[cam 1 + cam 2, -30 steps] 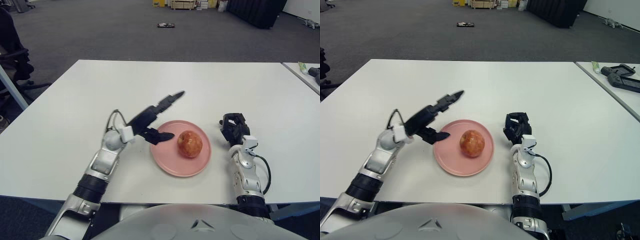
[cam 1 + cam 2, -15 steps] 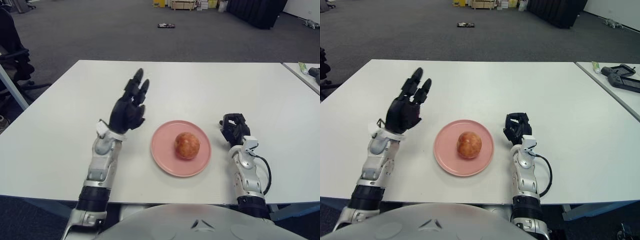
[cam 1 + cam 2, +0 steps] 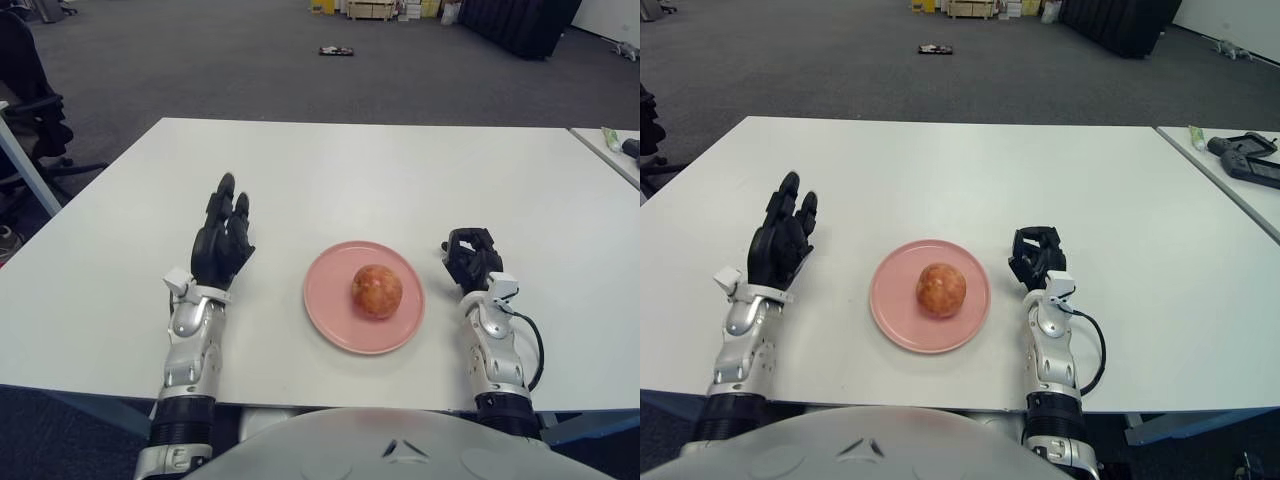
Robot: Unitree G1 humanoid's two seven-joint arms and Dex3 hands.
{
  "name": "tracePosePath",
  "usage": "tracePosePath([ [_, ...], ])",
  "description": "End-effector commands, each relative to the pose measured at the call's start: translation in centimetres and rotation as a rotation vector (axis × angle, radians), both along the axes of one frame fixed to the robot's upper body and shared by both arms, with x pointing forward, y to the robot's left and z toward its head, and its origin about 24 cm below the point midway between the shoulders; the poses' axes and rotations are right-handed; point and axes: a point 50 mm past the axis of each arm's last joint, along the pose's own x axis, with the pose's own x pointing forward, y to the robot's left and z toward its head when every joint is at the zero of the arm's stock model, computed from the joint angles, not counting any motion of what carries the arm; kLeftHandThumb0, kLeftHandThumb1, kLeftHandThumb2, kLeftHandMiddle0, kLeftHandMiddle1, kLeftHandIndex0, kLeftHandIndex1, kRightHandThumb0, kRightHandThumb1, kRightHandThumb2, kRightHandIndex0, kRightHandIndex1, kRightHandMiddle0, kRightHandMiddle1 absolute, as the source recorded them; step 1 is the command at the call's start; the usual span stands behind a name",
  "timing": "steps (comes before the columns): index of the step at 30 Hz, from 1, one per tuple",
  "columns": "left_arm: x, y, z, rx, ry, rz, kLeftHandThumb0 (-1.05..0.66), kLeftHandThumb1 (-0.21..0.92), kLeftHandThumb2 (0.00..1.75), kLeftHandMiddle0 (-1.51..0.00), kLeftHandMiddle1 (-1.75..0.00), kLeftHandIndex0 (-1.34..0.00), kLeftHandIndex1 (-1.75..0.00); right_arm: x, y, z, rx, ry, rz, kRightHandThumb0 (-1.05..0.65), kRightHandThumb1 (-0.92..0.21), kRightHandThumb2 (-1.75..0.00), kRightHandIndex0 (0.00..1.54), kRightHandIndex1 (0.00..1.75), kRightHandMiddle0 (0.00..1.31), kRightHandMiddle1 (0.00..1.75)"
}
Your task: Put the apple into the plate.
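A red-yellow apple [image 3: 377, 291] lies in the middle of the pink plate [image 3: 330, 310] on the white table [image 3: 350, 170]. My left hand [image 3: 223, 240] is to the left of the plate, apart from it, fingers stretched out and holding nothing. My right hand [image 3: 470, 256] shows just right of the plate, its fingers curled in with nothing in them.
A second table [image 3: 1240, 160] at the far right carries a dark device [image 3: 1245, 158] and a small green-white tube [image 3: 1198, 137]. A dark office chair [image 3: 30, 110] stands at the left. Grey carpet floor lies beyond the table's far edge.
My left hand has drawn back from the plate, moving left and down toward the near edge, with its fingers still open. The apple stays in the plate. The right hand has not moved.
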Motion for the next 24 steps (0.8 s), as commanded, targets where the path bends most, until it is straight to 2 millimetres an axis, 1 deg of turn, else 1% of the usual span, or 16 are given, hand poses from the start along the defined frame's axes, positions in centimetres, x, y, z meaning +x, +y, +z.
tracePosePath([
  [1, -0.1, 0.0, -1.6, 0.021, 0.063, 0.046, -0.72, 0.92, 0.87, 0.0, -0.59, 0.0, -1.17, -0.9, 0.0, -1.5, 0.026, 0.086, -0.005, -0.36, -0.79, -0.71, 0.44, 1.29, 0.27, 1.75],
  [3, -0.3, 0.0, -2.1, 0.044, 0.091, 0.051, -0.68, 0.92, 0.9, 0.0, -0.74, 0.0, -1.33, -0.9, 0.0, -1.5, 0.026, 0.084, -0.005, -0.36, -0.79, -0.7, 0.43, 1.29, 0.26, 1.75],
  [5, -0.4, 0.0, -2.4, 0.059, 0.107, 0.055, -0.65, 0.92, 0.92, 0.0, -0.88, -0.02, -1.41, -0.9, 0.0, -1.5, 0.026, 0.082, -0.004, -0.36, -0.8, -0.7, 0.43, 1.29, 0.26, 1.75],
  [7, -0.6, -0.1, -2.6, 0.078, 0.12, 0.066, -0.63, 0.92, 0.93, 0.0, -0.97, -0.03, -1.46, -0.9, 0.0, -1.5, 0.024, 0.08, -0.002, -0.36, -0.8, -0.7, 0.43, 1.29, 0.26, 1.75],
  [9, -0.8, -0.2, -2.8, 0.093, 0.128, 0.077, -0.61, 0.92, 0.95, -0.03, -1.09, -0.09, -1.52, -0.9, -0.1, -1.5, 0.024, 0.077, 0.0, -0.36, -0.81, -0.68, 0.44, 1.28, 0.26, 1.75],
  [12, -1.0, -0.2, -3.0, 0.108, 0.137, 0.092, -0.57, 0.91, 0.97, -0.08, -1.17, -0.14, -1.58, -0.9, -0.1, -1.5, 0.026, 0.076, -0.001, -0.36, -0.81, -0.67, 0.44, 1.28, 0.25, 1.75],
  [13, -1.1, -0.2, -3.0, 0.116, 0.143, 0.101, -0.56, 0.9, 0.97, -0.09, -1.18, -0.15, -1.59, -0.9, -0.1, -1.5, 0.028, 0.076, -0.002, -0.36, -0.82, -0.67, 0.44, 1.28, 0.25, 1.75],
  [14, -1.1, -0.2, -3.1, 0.122, 0.147, 0.108, -0.49, 0.9, 0.83, -0.14, -1.17, -0.18, -1.65, -0.9, -0.1, -1.5, 0.03, 0.076, -0.003, -0.36, -0.82, -0.67, 0.44, 1.28, 0.25, 1.75],
  [15, -1.2, -0.2, -3.1, 0.132, 0.151, 0.119, -0.44, 0.9, 0.73, -0.18, -1.17, -0.19, -1.68, -0.9, -0.1, -1.5, 0.031, 0.077, -0.003, -0.36, -0.82, -0.67, 0.44, 1.28, 0.25, 1.75],
  [18, -1.4, -0.3, -3.2, 0.151, 0.157, 0.139, -0.38, 0.86, 0.67, -0.26, -1.15, -0.23, -1.73, -0.9, -0.1, -1.5, 0.031, 0.08, -0.003, -0.36, -0.82, -0.67, 0.44, 1.28, 0.25, 1.75],
  [20, -1.5, -0.3, -3.3, 0.179, 0.169, 0.158, -0.37, 0.85, 0.66, -0.31, -1.17, -0.23, -1.74, -0.9, -0.1, -1.5, 0.029, 0.081, -0.002, -0.36, -0.82, -0.66, 0.44, 1.28, 0.25, 1.75],
  [24, -1.7, -0.3, -3.5, 0.222, 0.197, 0.174, -0.36, 0.86, 0.62, -0.36, -1.21, -0.23, -1.74, -0.9, -0.1, -1.5, 0.027, 0.083, -0.003, -0.36, -0.82, -0.66, 0.44, 1.28, 0.25, 1.75],
])
